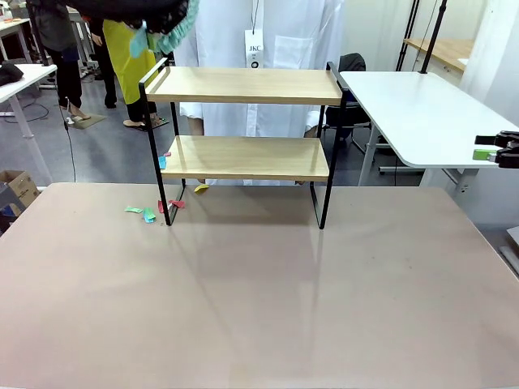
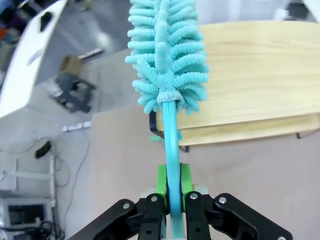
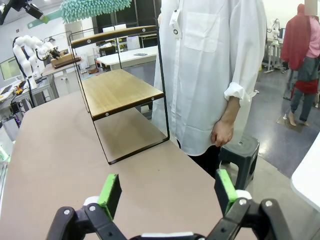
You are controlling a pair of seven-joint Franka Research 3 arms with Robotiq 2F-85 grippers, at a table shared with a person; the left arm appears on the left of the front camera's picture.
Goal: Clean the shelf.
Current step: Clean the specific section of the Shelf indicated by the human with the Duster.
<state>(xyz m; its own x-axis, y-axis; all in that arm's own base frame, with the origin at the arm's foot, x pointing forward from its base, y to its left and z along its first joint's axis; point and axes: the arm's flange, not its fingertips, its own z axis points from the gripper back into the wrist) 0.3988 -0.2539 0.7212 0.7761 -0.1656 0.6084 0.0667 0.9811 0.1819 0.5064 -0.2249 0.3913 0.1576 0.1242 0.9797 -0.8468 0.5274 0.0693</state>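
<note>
The left gripper (image 2: 172, 181) is raised high over the table's far edge, left of middle, clamped on a duster handle (image 2: 170, 135). The right gripper (image 3: 167, 192) is held level near the table's far right corner, jaws spread wide.

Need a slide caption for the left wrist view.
Left tool grips a teal chenille duster by its handle, head at the top-board edge of the shelf.
</note>
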